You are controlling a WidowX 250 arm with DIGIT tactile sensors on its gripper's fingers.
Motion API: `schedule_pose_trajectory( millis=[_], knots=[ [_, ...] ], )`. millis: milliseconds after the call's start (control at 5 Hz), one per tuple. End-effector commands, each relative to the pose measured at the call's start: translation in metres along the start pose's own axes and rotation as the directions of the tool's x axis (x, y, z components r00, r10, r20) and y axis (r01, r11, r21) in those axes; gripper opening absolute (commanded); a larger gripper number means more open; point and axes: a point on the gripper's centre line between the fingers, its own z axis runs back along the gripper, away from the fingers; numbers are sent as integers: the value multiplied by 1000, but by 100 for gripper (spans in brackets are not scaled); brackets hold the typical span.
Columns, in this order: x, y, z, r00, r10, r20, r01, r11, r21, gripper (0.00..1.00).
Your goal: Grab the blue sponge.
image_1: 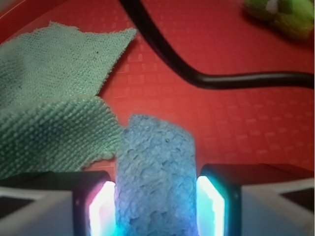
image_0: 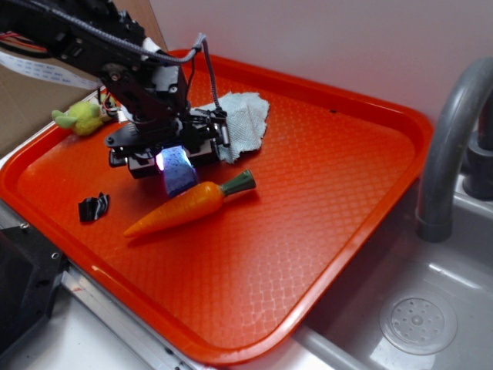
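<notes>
- Between the 2 lit pads of my gripper [image_1: 156, 209] sits the blue sponge [image_1: 156, 172]; on the wrist view both pads press its sides, so the gripper is closed on it, jaws held apart only by the foam.
- On the exterior view I see the same sponge [image_0: 180, 171] under the gripper [image_0: 171, 162], glowing from the pad lights; I cannot tell whether its lower end touches the orange tray [image_0: 331, 177] or hangs just above it.
- Just beside the sponge, on the near side, lies a toy carrot [image_0: 185, 206], green top pointing toward the tray's far right rim.
- Near the tray's left edge I see a small black crumpled object [image_0: 93, 207], well apart from the carrot.
- Behind the gripper a pale grey-blue cloth [image_0: 243, 119] lies crumpled on the tray; on the wrist view its edge [image_1: 54, 128] comes right up beside the sponge.
- My own black cable [image_1: 197, 73] hangs above the tray in front of the wrist camera.
- Farther off, at the tray's far left rim, sits a yellow-green plush toy [image_0: 81, 117].
- Right of the tray I see a grey faucet [image_0: 451, 146] and a sink [image_0: 416, 324].
</notes>
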Motion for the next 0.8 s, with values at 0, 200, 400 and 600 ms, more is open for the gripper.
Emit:
schedule_pose_trajectory(
  millis=[0, 200, 400, 600],
  knots=[
    [45, 5, 55, 970, -226, -92, 219, 972, -83, 0],
    [61, 1, 79, 881, -421, -215, 396, 906, -152, 0],
    [67, -3, 101, 743, -592, -312, 545, 806, -231, 0],
    [74, 7, 126, 701, -646, -302, 578, 763, -290, 0]
  ],
)
